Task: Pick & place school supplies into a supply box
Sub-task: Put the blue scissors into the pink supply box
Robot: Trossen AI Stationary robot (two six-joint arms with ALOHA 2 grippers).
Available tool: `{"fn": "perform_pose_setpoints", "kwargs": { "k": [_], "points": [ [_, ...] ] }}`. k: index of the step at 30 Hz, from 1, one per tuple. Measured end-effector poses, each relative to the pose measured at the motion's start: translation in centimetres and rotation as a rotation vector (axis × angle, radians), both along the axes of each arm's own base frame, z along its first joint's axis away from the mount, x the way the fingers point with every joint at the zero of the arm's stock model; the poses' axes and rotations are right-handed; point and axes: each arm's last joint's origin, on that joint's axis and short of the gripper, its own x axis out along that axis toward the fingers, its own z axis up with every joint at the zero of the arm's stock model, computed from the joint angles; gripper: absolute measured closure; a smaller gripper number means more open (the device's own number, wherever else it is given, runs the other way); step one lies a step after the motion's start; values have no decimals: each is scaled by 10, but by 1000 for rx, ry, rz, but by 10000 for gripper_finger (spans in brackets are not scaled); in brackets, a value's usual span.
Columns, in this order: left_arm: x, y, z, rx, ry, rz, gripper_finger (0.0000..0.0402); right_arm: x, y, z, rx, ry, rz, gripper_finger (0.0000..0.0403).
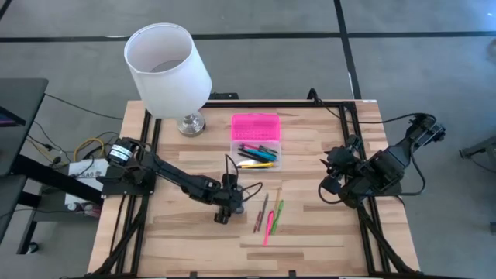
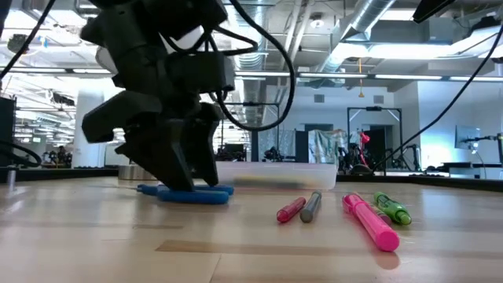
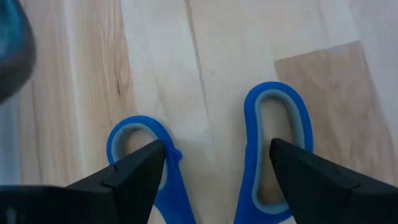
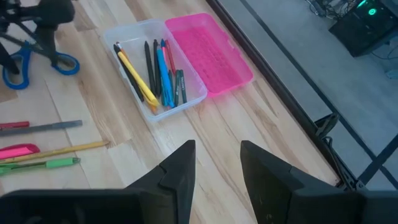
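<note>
Straddling the scissors (image 3: 273, 155) handles, the left gripper's (image 3: 211, 168) open fingers are pointing down at the surface; the right gripper (image 4: 214, 162) is waiting open, well apart.

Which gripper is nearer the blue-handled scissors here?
Left. The left gripper hangs open right over the scissors, its fingers over the handle loops. The right gripper waits open near the table's right edge, far from them.

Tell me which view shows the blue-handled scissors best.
The left wrist view: both handle loops of the scissors fill the picture between the open left pincer fingers. The right wrist view shows them small, far off under that arm. The low view shows only a flat blue edge. In the high view the arm hides them.
</note>
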Motion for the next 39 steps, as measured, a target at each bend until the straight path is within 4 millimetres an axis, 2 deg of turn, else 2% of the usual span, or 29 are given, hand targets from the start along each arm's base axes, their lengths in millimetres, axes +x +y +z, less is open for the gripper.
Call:
{"fn": "perform_pose_setpoints", "kwargs": {
  "k": [10, 20, 39],
  "points": [
    [3, 14, 0, -7, 6, 46, 111, 0, 0, 0, 1, 0, 0, 282],
    [6, 19, 4, 97, -14, 103, 111, 0, 0, 0, 1, 2, 0, 282],
    [-1, 28, 0, -55, 101, 216, 111, 0, 0, 0, 7, -3, 1, 282]
  ]
}}
